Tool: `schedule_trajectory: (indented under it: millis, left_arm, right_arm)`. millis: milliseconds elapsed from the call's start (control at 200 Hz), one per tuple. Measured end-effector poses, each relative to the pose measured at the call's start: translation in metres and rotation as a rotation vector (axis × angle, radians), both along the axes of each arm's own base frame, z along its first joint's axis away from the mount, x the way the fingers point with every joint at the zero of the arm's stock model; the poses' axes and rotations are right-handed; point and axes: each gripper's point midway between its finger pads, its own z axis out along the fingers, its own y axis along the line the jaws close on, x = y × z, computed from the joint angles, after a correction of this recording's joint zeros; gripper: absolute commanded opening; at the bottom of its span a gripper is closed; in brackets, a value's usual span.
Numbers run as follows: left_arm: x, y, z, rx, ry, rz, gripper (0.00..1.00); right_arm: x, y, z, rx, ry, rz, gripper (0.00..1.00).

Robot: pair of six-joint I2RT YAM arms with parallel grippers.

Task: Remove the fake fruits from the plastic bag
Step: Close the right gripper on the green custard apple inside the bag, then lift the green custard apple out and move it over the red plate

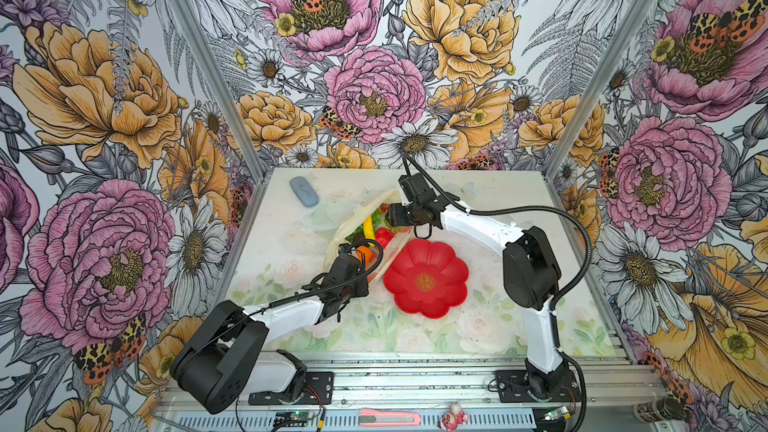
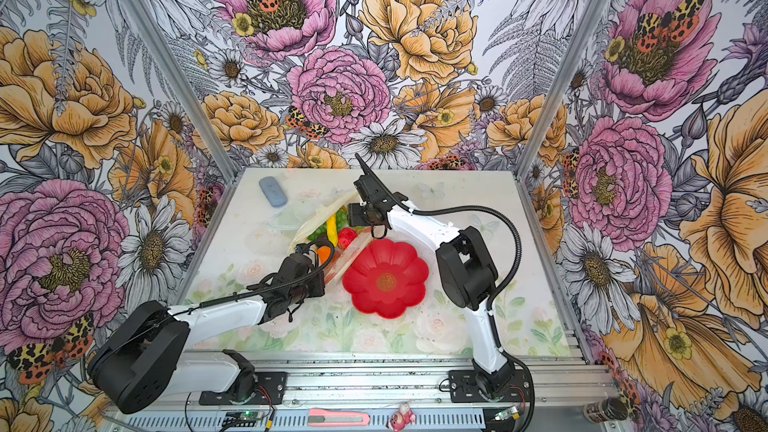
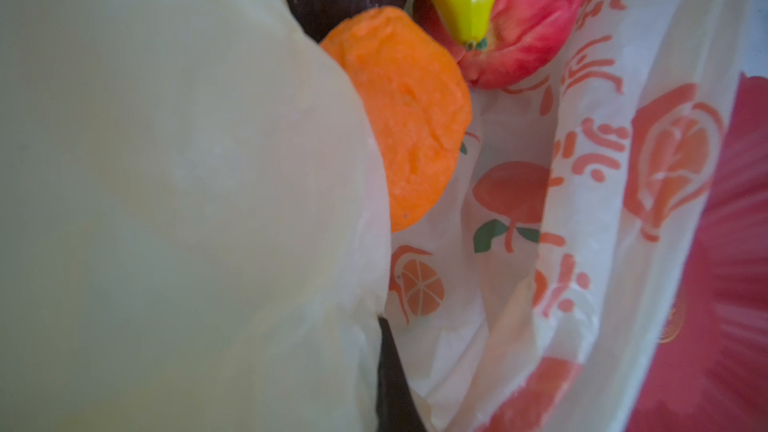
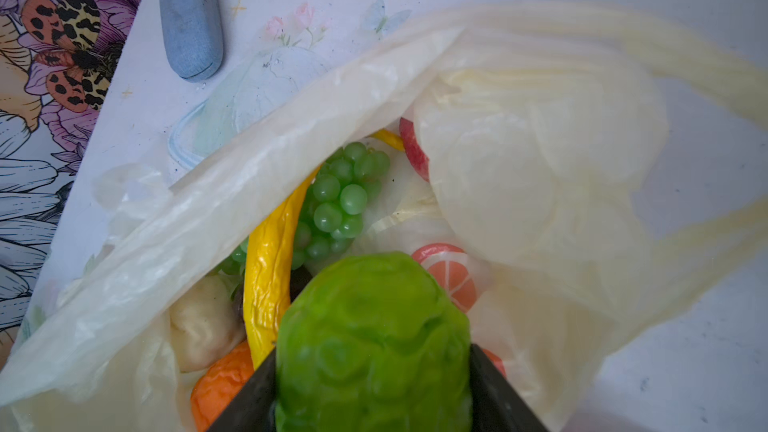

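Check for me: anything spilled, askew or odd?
Nothing spilled or damaged. The fake fruits lie in the plastic bag; the right gripper clamps a green piece. One oddity: bag film blankets half the left wrist view.

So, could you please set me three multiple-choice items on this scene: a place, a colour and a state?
1. Where does the blue-grey case lie? A) on the table, apart from the plastic bag B) inside the bag C) on the red plate
2. What colour is the fake fruit held in the right pincer? A) red B) green C) brown
3. What state is the red plate in? A) heaped with fruits B) overturned C) upright and bare
Key: A, it lies at the table's far corner; B, green shows between the jaws; C, both top views show it bare.
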Motion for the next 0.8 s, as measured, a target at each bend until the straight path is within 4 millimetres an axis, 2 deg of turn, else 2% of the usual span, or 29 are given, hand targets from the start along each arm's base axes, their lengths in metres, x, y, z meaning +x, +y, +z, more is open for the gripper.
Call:
schedule_trajectory:
  millis: [150, 290, 585, 801]
  left_arm:
    - [0.001, 0.002, 0.000, 0.000, 0.000, 0.009, 0.00]
    - [0.003, 0.005, 0.000, 0.000, 0.000, 0.017, 0.00]
    - [0.004, 0.007, 0.001, -0.005, -0.001, 0.030, 0.00]
    - [0.005, 0.009, 0.001, -0.010, 0.000, 0.040, 0.00]
  right_arm:
    - [-0.027, -0.005, 0.019, 0.026, -0.004, 0.031, 0.54]
    - [-0.052, -0.016, 0.020, 0.029, 0.015, 0.048, 0.54]
    - [-0.100, -0.048, -0.007, -0.005, 0.103, 0.037, 0.54]
    - [-0.119, -0.068, -0.031, -0.030, 0.161, 0.008, 0.51]
